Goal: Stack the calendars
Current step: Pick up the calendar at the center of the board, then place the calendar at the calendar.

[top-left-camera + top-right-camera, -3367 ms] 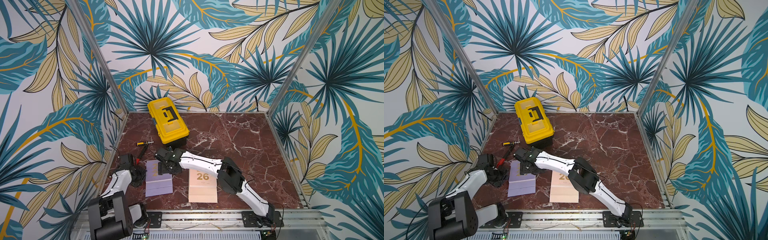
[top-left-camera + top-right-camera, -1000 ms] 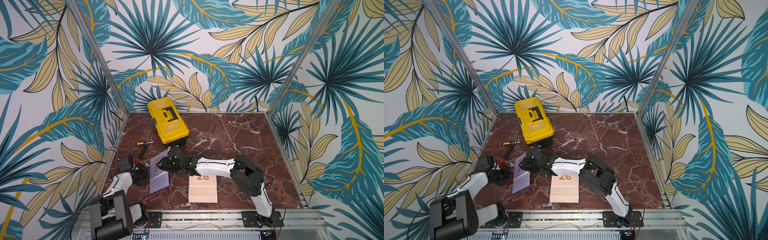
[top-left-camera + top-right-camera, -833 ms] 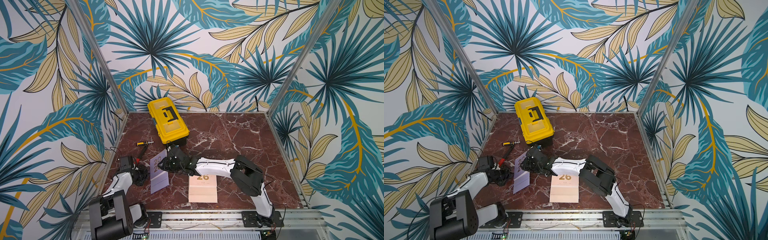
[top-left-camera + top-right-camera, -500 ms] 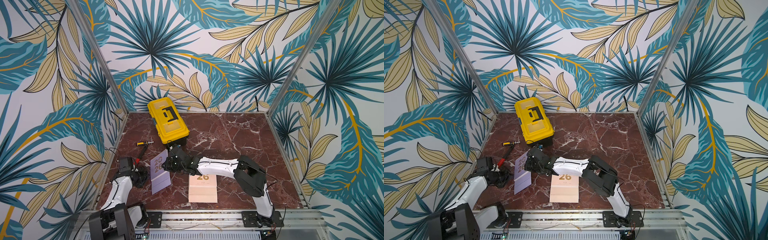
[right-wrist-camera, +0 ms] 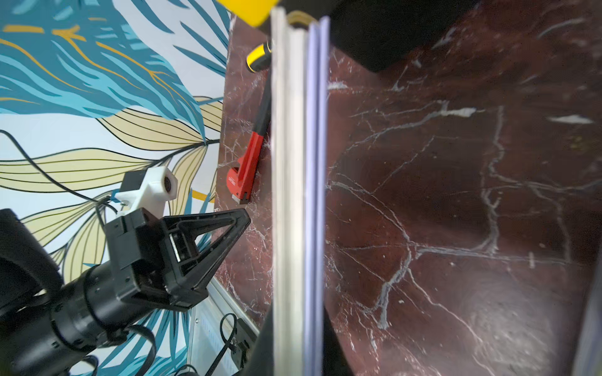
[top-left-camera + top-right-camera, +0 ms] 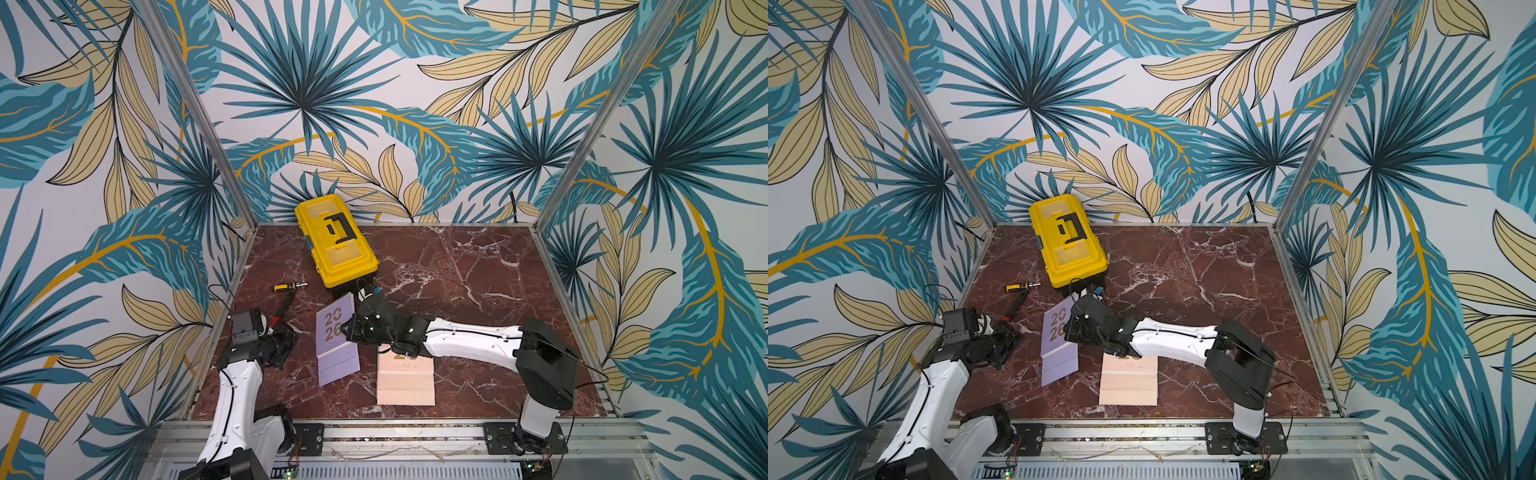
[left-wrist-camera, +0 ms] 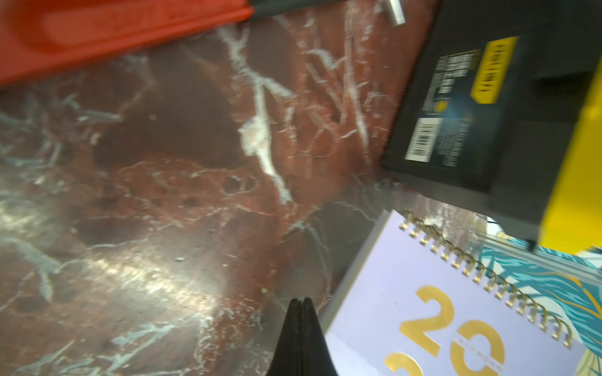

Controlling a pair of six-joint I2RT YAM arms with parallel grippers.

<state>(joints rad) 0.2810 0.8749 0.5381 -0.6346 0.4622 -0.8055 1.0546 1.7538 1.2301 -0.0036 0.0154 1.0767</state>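
Tilting up off the marble table (image 6: pixel 457 270), the lilac calendar (image 6: pixel 334 328) was clamped in the right gripper (image 6: pixel 347 330), beside the flat peach calendar (image 6: pixel 405 382); the left gripper (image 7: pixel 300 306) was pressed closed, empty.

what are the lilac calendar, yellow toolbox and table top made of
The lilac calendar looks like matte card or thick paper, going by its layered sheet edges; its gold wire binding looks metal. The yellow toolbox seems moulded plastic with slight sheen. The table top is glossy, red-brown with white veins: marble or a printed laminate, can't tell.
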